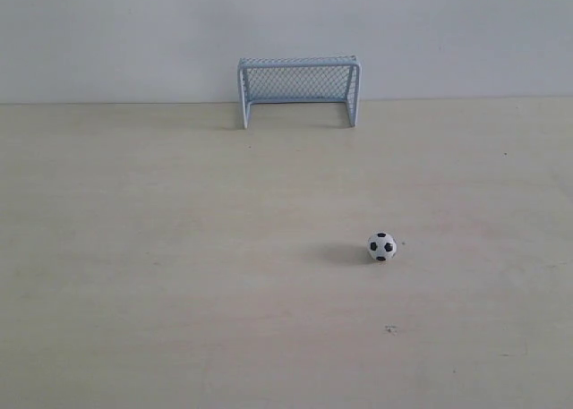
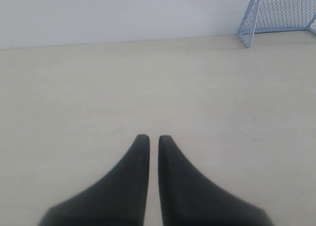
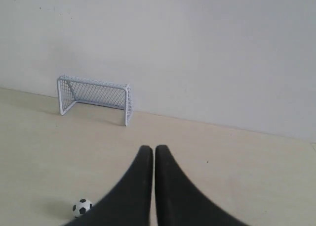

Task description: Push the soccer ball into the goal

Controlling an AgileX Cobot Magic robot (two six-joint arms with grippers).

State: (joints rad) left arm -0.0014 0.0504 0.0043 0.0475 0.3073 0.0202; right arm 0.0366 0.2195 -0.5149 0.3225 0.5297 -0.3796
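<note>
Ball [image 3: 82, 207] lies near the right pincer [image 3: 150, 148], off to one side; goal [image 3: 94, 95] stands well beyond. Right pincer and left pincer [image 2: 150, 136] are both clenched, empty. Ball looks light, smooth, quick to roll: nudge its far-from-goal side gently.

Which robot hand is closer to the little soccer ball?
Right. The soccer ball lies close beside the right gripper; the left gripper's camera shows only the goal, no ball.
</note>
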